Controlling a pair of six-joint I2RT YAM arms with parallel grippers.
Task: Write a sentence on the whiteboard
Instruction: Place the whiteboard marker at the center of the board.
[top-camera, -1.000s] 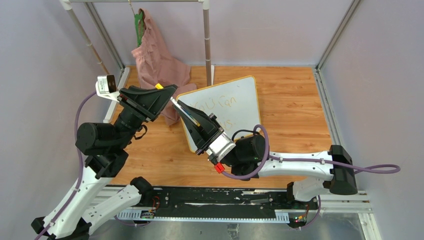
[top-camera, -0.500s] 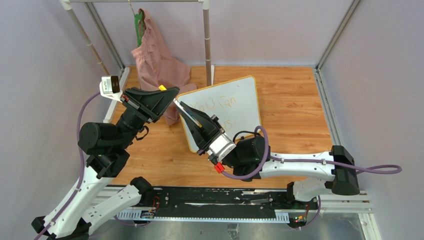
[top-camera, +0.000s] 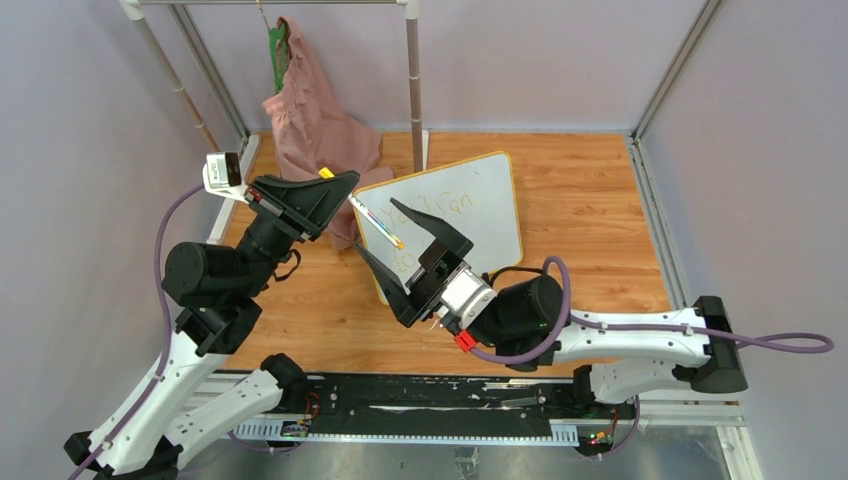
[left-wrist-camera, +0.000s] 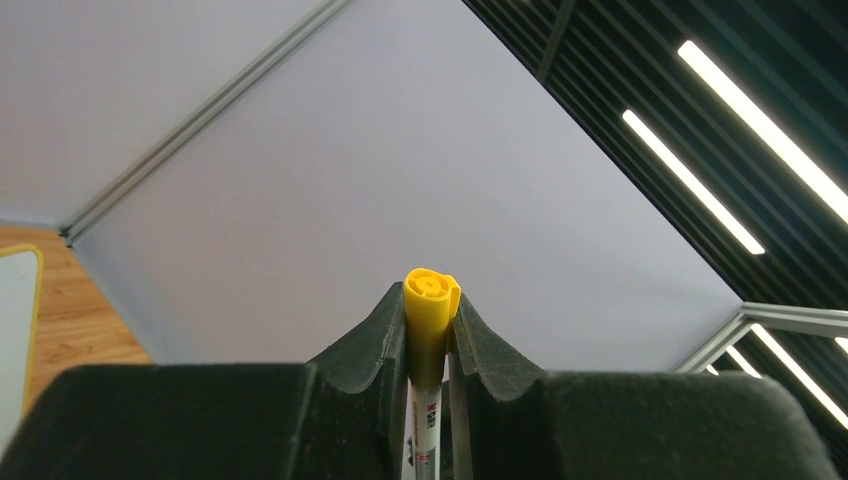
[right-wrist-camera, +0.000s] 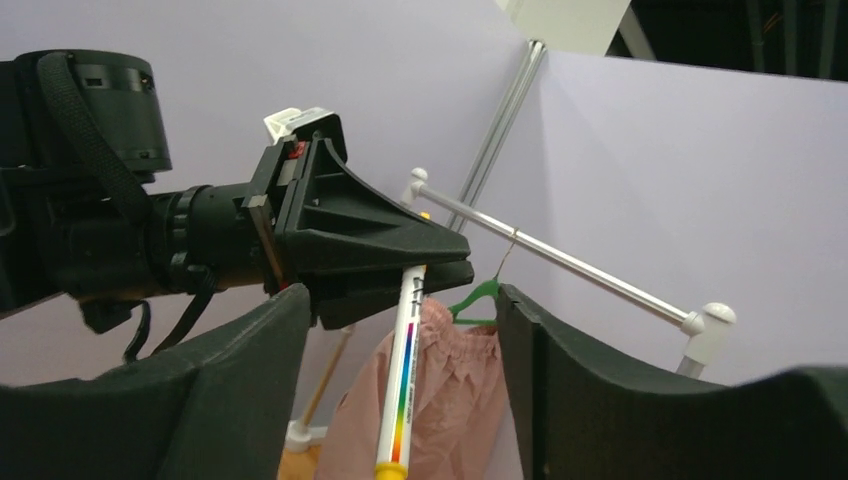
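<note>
Wood table (top-camera: 590, 200), whiteboard (top-camera: 485, 195) flat mid-table; sentence (top-camera: 445, 207) partly hidden. Left gripper (top-camera: 342, 193) pinches the marker (top-camera: 385, 230) near its yellow end. Right gripper (right-wrist-camera: 400, 300) spread around the shaft, apparently clear. Pull right straight back, don't clip it.

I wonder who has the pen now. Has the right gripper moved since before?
Yes. The right gripper opened and backed off a little to the right, high above the whiteboard, leaving the pen in the left gripper.

The whiteboard (top-camera: 495, 225) lies on the table (top-camera: 590, 190), right of the garment (top-camera: 315, 125).
</note>
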